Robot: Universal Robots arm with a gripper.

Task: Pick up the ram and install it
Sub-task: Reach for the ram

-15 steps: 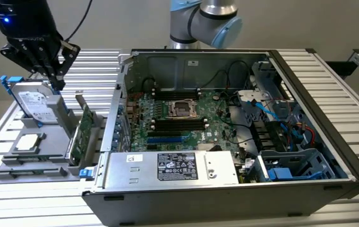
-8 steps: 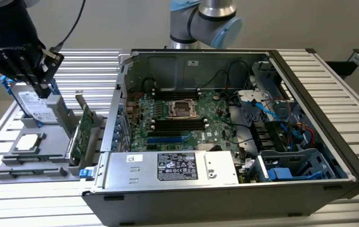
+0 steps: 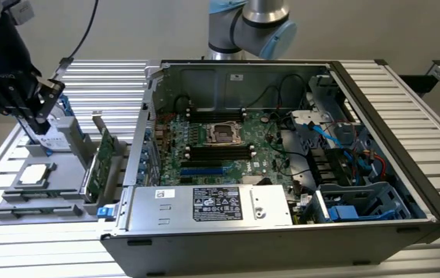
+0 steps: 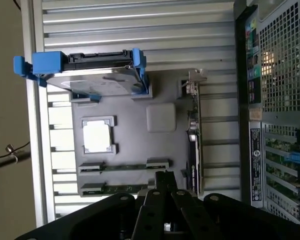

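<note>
Gripper (image 3: 42, 125) pressed together, pinching nothing, hanging over the gray holder tray (image 4: 134, 145) at the exterior view's left, just in front of the silver hard drive (image 4: 97, 80) with blue rails. Ram (image 4: 124, 166) lies in a tray slot, second stick (image 4: 117, 189) just beside it, both near the CPU (image 4: 97, 136); closed fingertips (image 4: 162, 181) sit by the sticks' ends in the wrist view; expansion card (image 3: 100, 159) stands upright between tray and open computer case (image 3: 266, 255).

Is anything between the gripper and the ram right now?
Nothing visible does. The gripper hangs over the tray with two ram sticks lying uncovered; the upright expansion card stands beside them, not across.
</note>
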